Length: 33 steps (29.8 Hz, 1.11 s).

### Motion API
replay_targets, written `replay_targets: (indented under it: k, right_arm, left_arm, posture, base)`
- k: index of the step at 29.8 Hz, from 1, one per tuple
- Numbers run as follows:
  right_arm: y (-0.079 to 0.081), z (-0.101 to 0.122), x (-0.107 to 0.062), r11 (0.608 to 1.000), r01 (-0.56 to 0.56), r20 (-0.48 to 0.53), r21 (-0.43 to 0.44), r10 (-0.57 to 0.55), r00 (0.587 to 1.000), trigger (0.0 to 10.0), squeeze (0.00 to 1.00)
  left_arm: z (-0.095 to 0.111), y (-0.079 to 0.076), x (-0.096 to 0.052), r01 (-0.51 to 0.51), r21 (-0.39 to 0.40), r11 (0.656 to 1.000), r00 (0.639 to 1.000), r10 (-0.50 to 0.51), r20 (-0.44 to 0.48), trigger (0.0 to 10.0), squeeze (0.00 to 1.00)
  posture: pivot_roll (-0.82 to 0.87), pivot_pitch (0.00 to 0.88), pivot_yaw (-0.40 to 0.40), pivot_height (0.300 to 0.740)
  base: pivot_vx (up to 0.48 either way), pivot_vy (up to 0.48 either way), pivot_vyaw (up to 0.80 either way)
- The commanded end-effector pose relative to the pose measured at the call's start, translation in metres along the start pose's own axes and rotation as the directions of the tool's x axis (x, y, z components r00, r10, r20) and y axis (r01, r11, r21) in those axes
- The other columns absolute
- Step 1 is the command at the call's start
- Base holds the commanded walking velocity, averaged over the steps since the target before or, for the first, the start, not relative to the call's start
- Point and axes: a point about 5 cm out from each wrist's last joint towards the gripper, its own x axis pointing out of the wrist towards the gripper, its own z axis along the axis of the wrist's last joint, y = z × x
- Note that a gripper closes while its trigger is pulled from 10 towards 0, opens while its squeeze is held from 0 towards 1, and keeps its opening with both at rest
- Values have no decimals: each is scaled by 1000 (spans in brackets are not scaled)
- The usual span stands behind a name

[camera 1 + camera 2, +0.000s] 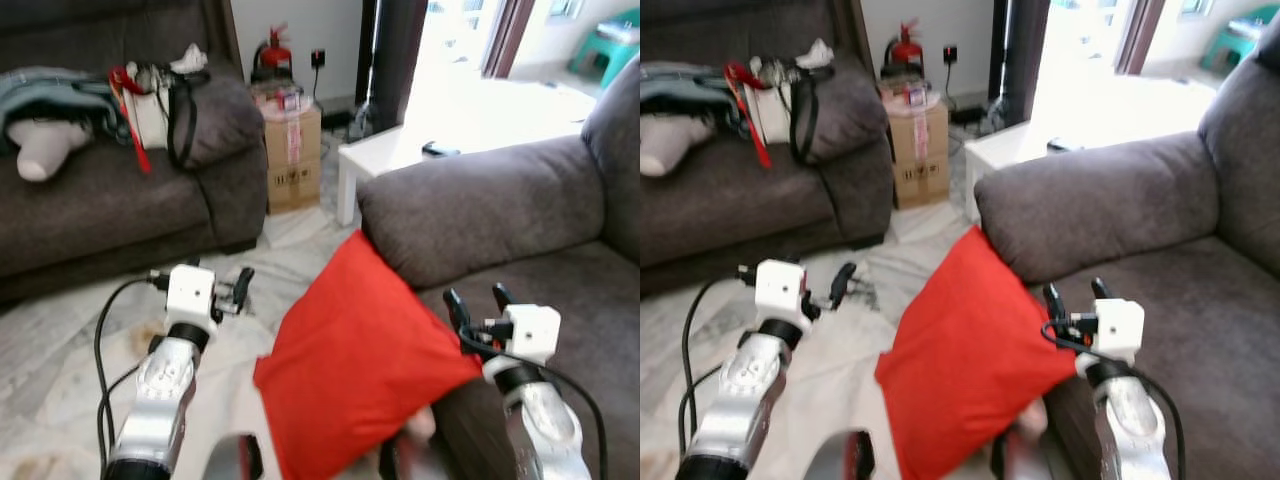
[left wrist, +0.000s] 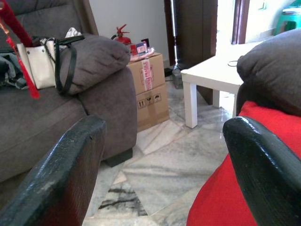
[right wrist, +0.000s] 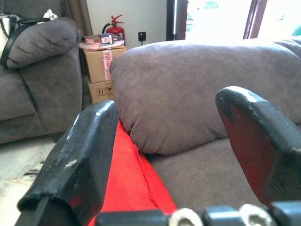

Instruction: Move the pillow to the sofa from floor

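Right gripper (image 1: 478,300), fingers spread, is being held at the red pillow's (image 1: 360,360) three-o'clock edge; left gripper (image 1: 238,288), also spread, is being held apart at its ten o'clock. Pillow is being shown leaning against the grey sofa's (image 1: 480,215) armrest, lower corner seemingly floorward: lifting and placing are judged outstanding. Cardboard box (image 2: 149,89) markings are proving readable.

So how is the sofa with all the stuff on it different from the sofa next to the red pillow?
The far sofa has a bag and clothes piled on its seat; the near sofa has a bare seat. The red pillow leans against the near sofa's arm, while nothing leans on the far sofa. Both are grey-brown fabric with fat padded arms.
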Motion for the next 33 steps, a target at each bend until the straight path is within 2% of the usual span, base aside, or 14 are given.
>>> replay_targets:
  k: [1, 9, 18, 23, 31, 32, 33]
  right_arm:
    - [0, -3, 1, 1000, 4, -14, 8, -4, 1000, 10000, 0]
    - [7, -3, 13, 1000, 15, -4, 27, -14, 1000, 10000, 0]
    - [6, -17, 15, 998, 49, -56, 36, -47, 997, 10000, 0]
    - [0, -26, 21, 993, 82, -112, 81, -73, 991, 10000, 0]
    - [-3, -27, 42, 985, 101, -171, 137, -77, 982, 10000, 0]
    - [-4, -23, 48, 983, 100, -172, 153, -73, 982, 10000, 90]
    - [-4, -23, 48, 983, 100, -172, 153, -73, 982, 10000, 90]
  left_arm:
    - [0, 2, 3, 3, 9, 1000, 1000, -3, 3, 10000, 0]
    - [4, 8, 13, 9, 29, 1000, 1000, -9, 11, 10000, 0]
    - [2, 15, 8, -7, 15, 1000, 1000, 7, 2, 10000, 0]
    - [-3, 9, -1, -6, 6, 1000, 1000, 6, -9, 10000, 0]
    - [-3, 3, 4, -10, -18, 1000, 1000, 10, -11, 10000, 0]
    - [-1, 2, 5, -15, -26, 1000, 1000, 15, -5, 10000, 0]
    - [-1, 2, 5, -15, -26, 1000, 1000, 15, -5, 10000, 0]
  posture:
    - [-60, 0, 7, 575]
    - [-59, 0, 26, 575]
    - [-44, 0, 22, 575]
    - [-19, 0, 6, 575]
    - [-37, 0, -17, 575]
    - [-36, 0, -28, 575]
    - [-36, 0, -28, 575]
  base:
    - [0, 0, 0]
    - [0, 0, 0]
    - [0, 0, 0]
    - [0, 0, 0]
    - [0, 0, 0]
    - [0, 0, 0]
    - [0, 0, 0]
